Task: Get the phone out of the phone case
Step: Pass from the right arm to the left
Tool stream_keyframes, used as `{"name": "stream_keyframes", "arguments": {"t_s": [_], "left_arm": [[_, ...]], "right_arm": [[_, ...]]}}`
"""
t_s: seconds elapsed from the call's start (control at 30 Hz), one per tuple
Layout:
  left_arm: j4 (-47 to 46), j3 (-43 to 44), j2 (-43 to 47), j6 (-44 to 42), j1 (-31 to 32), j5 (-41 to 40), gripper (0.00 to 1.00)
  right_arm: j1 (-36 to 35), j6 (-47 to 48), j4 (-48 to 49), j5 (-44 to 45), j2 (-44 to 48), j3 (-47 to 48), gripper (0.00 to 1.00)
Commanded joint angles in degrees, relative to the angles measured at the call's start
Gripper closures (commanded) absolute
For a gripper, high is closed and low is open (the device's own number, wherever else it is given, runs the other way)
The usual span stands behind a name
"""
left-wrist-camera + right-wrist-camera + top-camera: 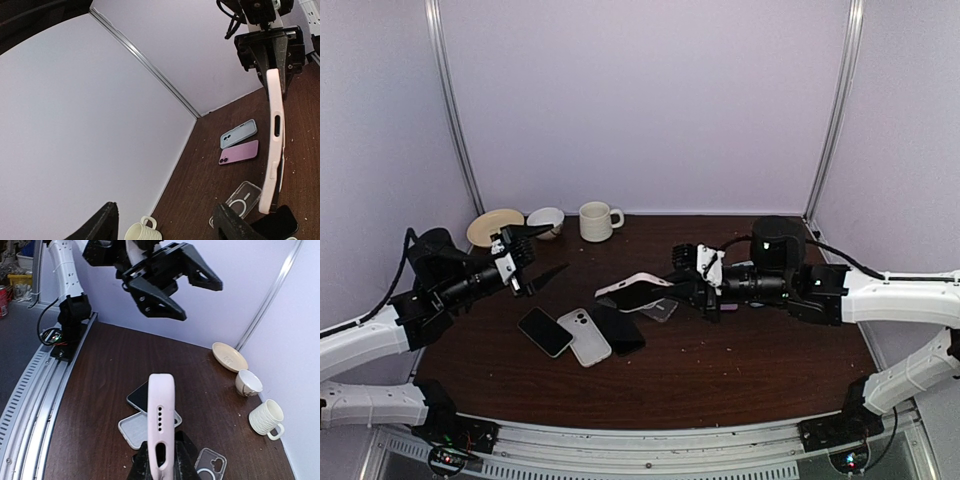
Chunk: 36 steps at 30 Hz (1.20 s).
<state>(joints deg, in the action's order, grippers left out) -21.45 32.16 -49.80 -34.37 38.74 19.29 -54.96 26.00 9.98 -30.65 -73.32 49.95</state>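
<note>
The pink phone case (pixel 632 285) is held on its edge above the table (pixel 740 370), clamped between the closed fingers of the right gripper (pixel 675 292). The dark face of the phone (pixel 642 299) is seen inside it. The left gripper (pixel 550 250) is spread wide and empty, near the case. Under the case are lying a clear case (pixel 662 311), a white case (pixel 585 337) and two dark phones (pixel 545 331). A mug (pixel 600 221) is placed behind.

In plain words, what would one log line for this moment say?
stage: phone not yet out | right gripper: shut on pink-cased phone, held above table | left gripper: open, empty, apart from it
</note>
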Motion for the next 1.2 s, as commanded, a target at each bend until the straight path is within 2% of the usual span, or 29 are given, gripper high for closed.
{"name": "stream_keyframes", "arguments": {"t_s": [0.0,0.1,0.27,0.47,0.7,0.93,1.03,1.17], "left_arm": [[-4.07,0.25,0.23,5.15,-0.68,-1.41,0.32],[-4.07,0.27,0.40,5.84,-0.93,-0.25,0.30],[-4.71,0.35,-0.12,9.61,-1.47,4.78,0.28],[-10.49,0.77,-1.80,19.03,-2.12,6.72,0.27],[-14.55,1.06,-3.07,27.18,-2.78,9.60,0.25],[-20.37,2.20,-5.70,39.13,-3.41,15.83,0.20],[-25.53,1.98,-6.65,44.06,-3.43,16.87,0.20],[-29.78,1.69,-7.89,47.69,-3.50,19.06,0.21]], "right_arm": [[0.38,-5.35,12.95,7.56,3.18,-0.25,1.00],[0.38,-7.09,17.18,10.92,3.14,-1.33,1.00],[0.55,-12.34,30.13,18.10,2.92,-4.40,1.00],[0.55,-16.78,38.18,17.89,3.16,-3.84,1.00],[0.55,-21.67,43.07,17.18,3.52,-2.54,1.00],[0.21,-29.08,49.41,14.61,0.96,0.23,1.00],[-0.34,-31.24,51.21,14.25,-0.65,2.82,1.00],[-1.37,-34.56,53.05,15.03,-3.18,5.87,1.00]]}}
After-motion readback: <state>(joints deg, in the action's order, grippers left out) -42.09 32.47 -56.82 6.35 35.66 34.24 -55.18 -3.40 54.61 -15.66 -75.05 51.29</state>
